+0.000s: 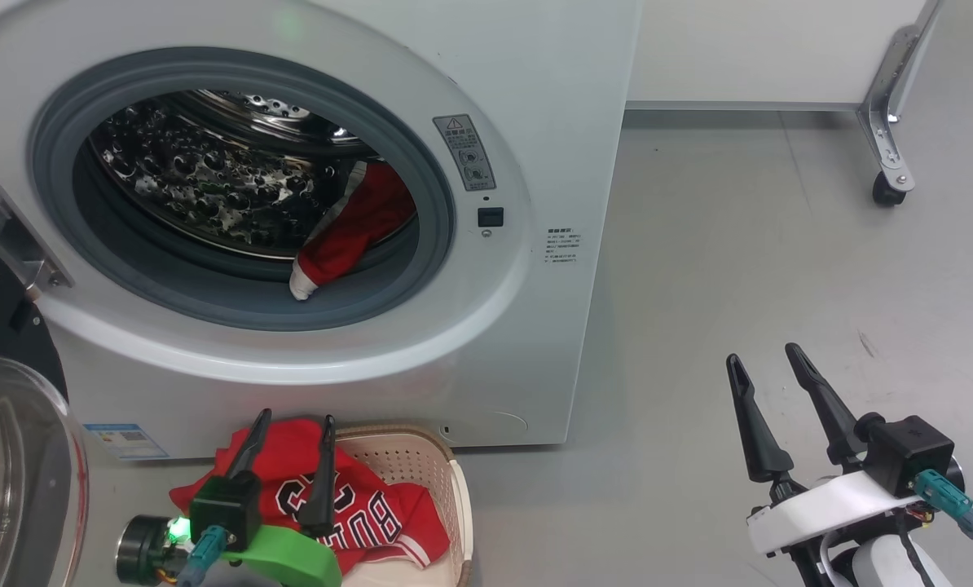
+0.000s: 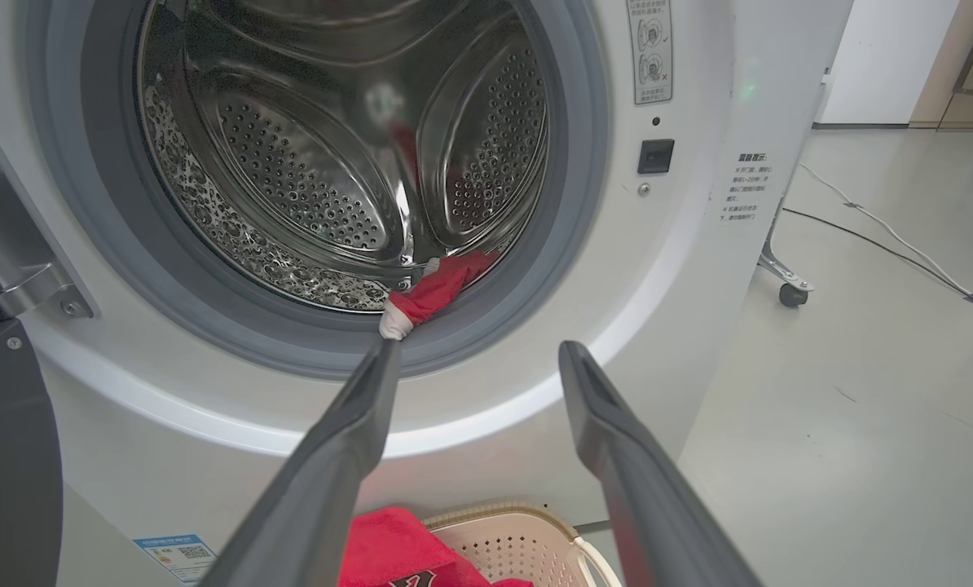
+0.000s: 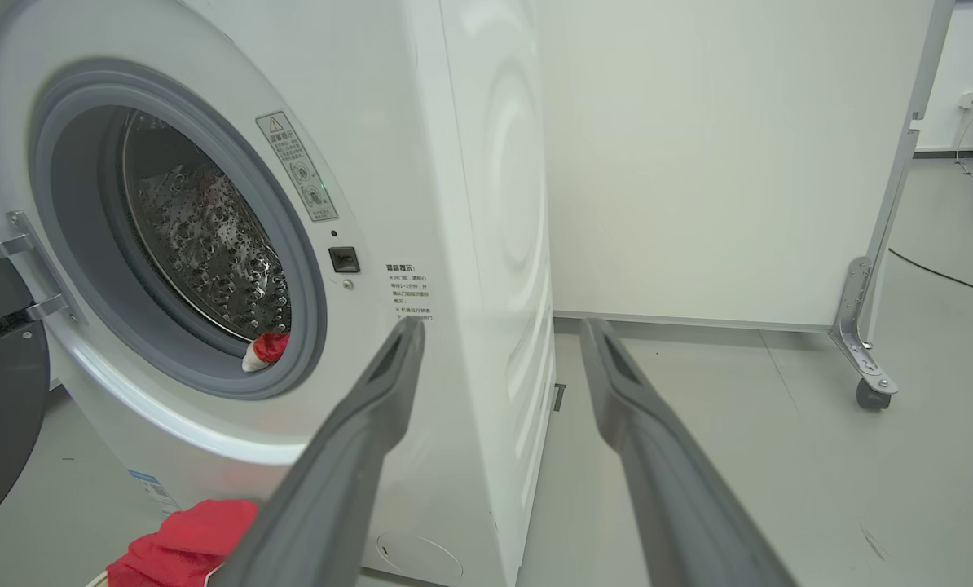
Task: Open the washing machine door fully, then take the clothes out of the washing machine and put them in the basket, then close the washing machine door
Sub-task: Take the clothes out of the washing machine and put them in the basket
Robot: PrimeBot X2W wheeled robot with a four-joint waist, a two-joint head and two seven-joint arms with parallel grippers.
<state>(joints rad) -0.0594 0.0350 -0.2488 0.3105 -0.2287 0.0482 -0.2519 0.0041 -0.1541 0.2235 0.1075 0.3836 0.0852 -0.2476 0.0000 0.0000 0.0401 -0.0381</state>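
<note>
1. My left gripper [image 1: 297, 417], wide open and empty, hangs above the jersey [image 1: 376, 509] heaped in the basket [image 1: 456, 481].
2. A red garment [image 1: 360, 222] lies beyond it, at the right lip of the washing machine [image 1: 535, 122] opening.
3. My right gripper [image 1: 762, 355], open and empty, stands well to the right.

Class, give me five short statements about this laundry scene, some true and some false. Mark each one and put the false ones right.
1. The washer door stands open. True.
2. A red garment lies in the drum. True.
3. The basket is empty. False: a red jersey lies in it.
4. The left hand grips the jersey. False: it is open, with nothing between its fingers.
5. The right hand is open, over the floor. True.
</note>
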